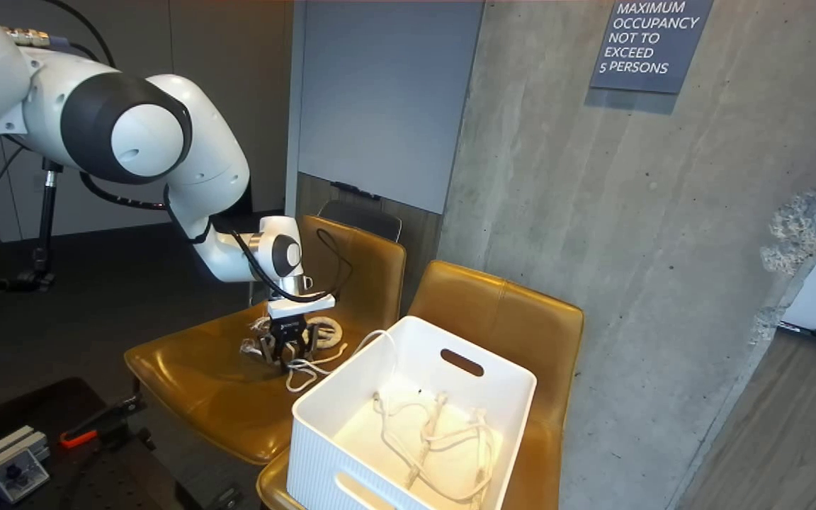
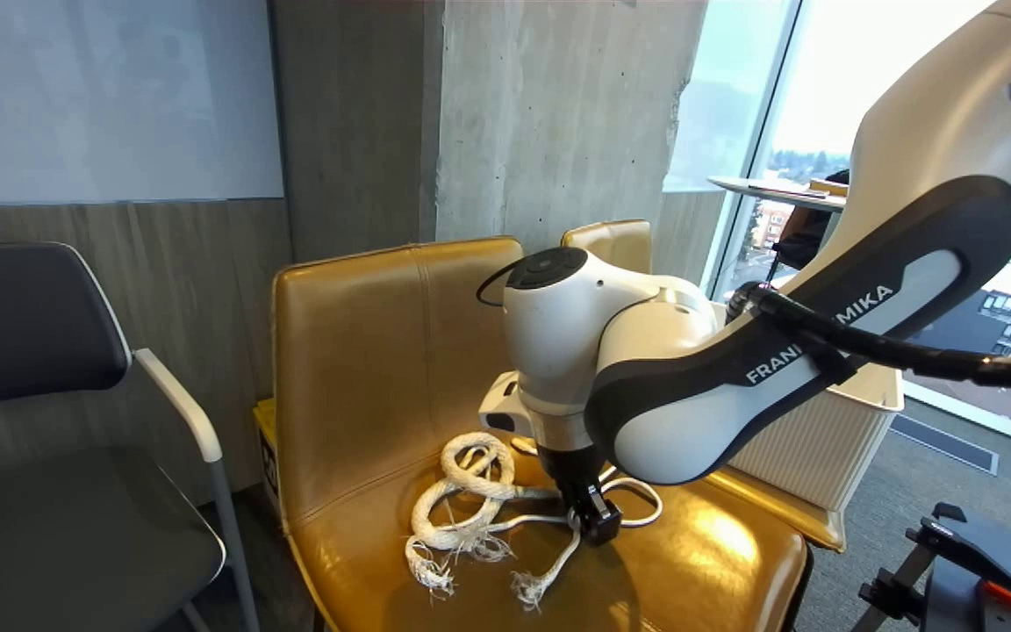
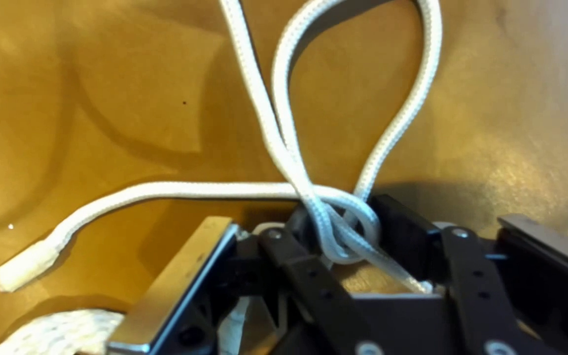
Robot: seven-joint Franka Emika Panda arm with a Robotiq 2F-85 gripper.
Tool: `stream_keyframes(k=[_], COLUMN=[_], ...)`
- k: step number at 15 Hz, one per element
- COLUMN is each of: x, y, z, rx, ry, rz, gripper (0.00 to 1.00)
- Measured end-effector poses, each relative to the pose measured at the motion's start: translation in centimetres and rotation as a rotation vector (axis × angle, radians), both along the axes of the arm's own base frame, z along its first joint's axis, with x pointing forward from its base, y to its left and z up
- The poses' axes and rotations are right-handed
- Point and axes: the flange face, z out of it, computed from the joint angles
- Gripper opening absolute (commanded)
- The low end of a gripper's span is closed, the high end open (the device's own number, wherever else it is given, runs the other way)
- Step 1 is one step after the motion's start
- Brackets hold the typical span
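Blue occupancy sign (image 1: 651, 45) on concrete wall (image 1: 635, 205)

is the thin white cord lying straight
No, in the wrist view the thin white cord bends sharply, with strands crossing at the gripper.

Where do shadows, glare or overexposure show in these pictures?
Wrist view: the braided white cord casts dark shadows, and the thick rope looks overexposed; in an exterior view, the window is washed out up top, and the tan chair seat has bright glare; in an exterior view, the floor looks dim.
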Motion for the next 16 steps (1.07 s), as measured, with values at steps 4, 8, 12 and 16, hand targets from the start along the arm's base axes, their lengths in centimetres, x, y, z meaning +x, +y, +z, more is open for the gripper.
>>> stream_keyframes(k=[4,8,12,16], x=[0.1,0.2,1.7,3.9], y=[-0.1,-0.7,-4.1,-9.8], z=[0.0,0.4,4.2,12.8], rx=[0.0,0.002,-0.027,-0.07], ry=[-0.001,0.001,-0.018,-0.09], rz=[-0.003,-0.022,-0.079,-0.166], gripper=[0.04,0.04,0.04,0.04])
